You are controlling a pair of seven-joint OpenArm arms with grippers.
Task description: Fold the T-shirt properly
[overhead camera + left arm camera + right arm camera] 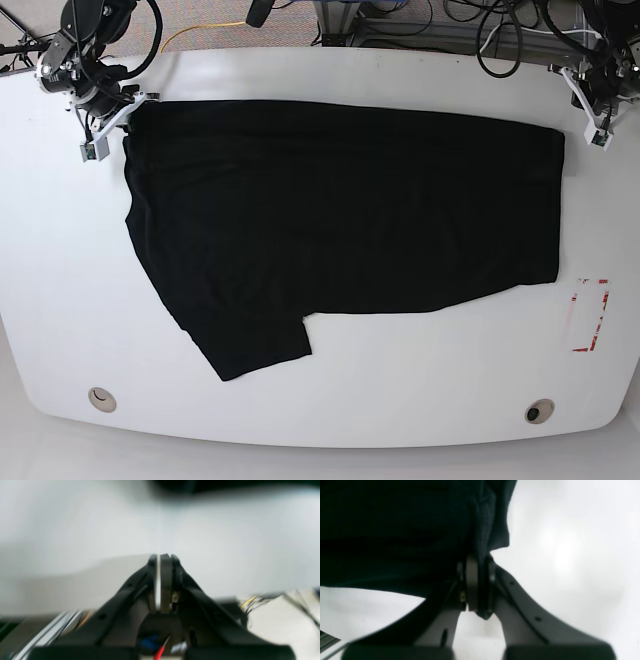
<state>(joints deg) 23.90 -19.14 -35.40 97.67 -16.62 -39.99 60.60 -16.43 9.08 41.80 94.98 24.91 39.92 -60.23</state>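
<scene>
One T-shirt (340,215) corner in right gripper (480,585) — left gripper (162,580) bare.

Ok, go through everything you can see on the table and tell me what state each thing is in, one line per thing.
T-shirt: spread flat on the table, folded lengthwise, no print showing, one sleeve sticking out at the near left.
Right gripper: shut on the T-shirt's edge at the far left corner in the base view.
Left gripper: shut, holding nothing, by the shirt's far right corner.
Table: white, two round holes along its near edge.
</scene>
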